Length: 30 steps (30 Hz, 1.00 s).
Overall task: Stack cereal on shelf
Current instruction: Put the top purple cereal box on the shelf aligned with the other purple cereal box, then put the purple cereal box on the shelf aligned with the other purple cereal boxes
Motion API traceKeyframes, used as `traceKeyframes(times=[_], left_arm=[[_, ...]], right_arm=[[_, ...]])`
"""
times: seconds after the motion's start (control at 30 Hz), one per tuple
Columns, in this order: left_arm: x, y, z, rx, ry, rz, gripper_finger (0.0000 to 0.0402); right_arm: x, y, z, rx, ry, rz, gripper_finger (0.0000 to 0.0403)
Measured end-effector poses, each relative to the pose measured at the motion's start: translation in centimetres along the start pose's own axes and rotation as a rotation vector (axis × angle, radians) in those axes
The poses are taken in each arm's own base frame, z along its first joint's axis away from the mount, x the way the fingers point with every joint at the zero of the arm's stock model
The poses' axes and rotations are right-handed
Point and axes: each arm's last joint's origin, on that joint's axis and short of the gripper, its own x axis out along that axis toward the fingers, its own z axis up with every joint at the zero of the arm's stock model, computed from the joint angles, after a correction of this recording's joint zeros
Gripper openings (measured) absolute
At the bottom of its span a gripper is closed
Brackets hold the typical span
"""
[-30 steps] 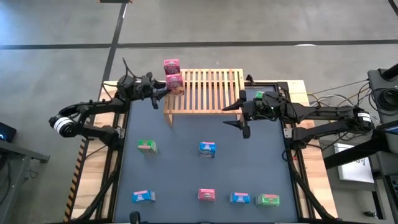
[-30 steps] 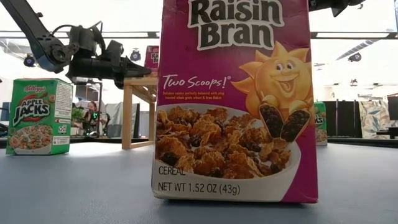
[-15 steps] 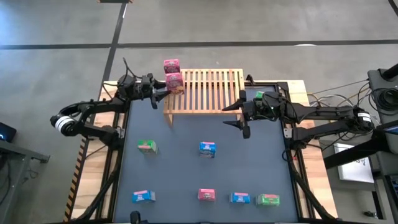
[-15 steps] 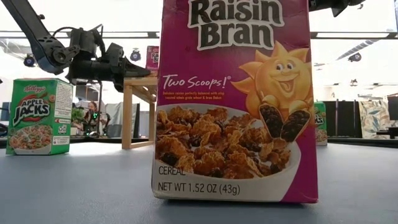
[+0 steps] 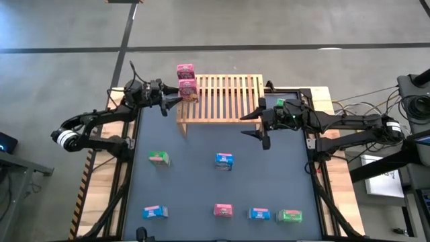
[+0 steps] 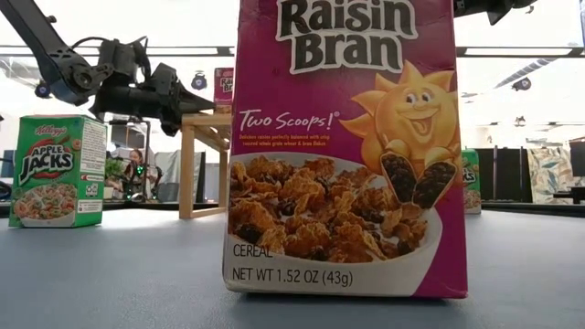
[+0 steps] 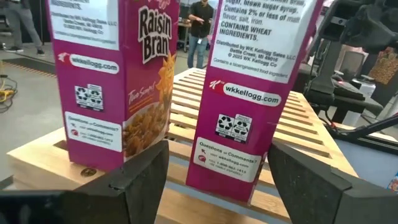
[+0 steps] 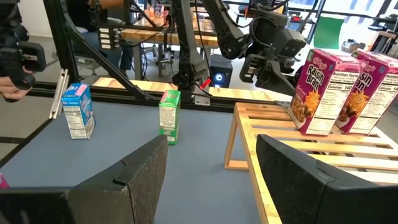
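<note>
Cereal boxes (image 5: pixel 224 160): light, thin cardboard (crushable); grip opposite broad faces. Left pincer (image 5: pixel 170 102) and right pincer (image 5: pixel 254 124) both stand apart, empty.

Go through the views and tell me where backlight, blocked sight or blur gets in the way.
Low view: a pink Raisin Bran box close to the lens blocks much of the table, and bright backlight silhouettes the left tool. Left wrist view: the near slats of the shelf are sharp, the room behind soft. High view: even light, a green box beside the shelf partly blocked by the right arm.
</note>
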Motion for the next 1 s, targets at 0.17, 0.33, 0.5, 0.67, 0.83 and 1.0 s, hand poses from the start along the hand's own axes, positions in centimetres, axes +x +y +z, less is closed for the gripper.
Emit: traceKeyframes(times=[0.17, 0.33, 0.5, 0.67, 0.83, 1.0], left_arm=[[-0.6, -0.5, 0.5, 0.010, 0.015, 0.004, 0.0256], [-1.3, -1.4, 1.3, 0.018, 0.010, -0.038, 0.0256], [-2.3, -3.1, 2.7, 0.009, -0.018, -0.280, 0.0256], [-4.0, -4.8, 3.2, 0.029, -0.064, -0.313, 0.0256], [-5.8, -6.8, 2.6, 0.030, -0.121, -0.302, 0.0256], [-6.9, -9.1, 0.9, -0.005, -0.161, -0.348, 0.0256]], right_arm=[[0.0, 0.0, 0.0, -0.001, 0.000, 0.000, 0.0235], [0.0, 0.0, 0.0, -0.001, 0.001, 0.000, 0.0235], [0.0, 0.0, 0.0, 0.006, 0.001, 0.000, 0.0235], [0.0, 0.0, 0.0, 0.006, 0.001, 0.000, 0.0235], [0.0, 0.0, 0.0, 0.007, 0.002, 0.000, 0.0235], [0.0, 0.0, 0.0, 0.006, -0.004, -0.001, 0.0235]])
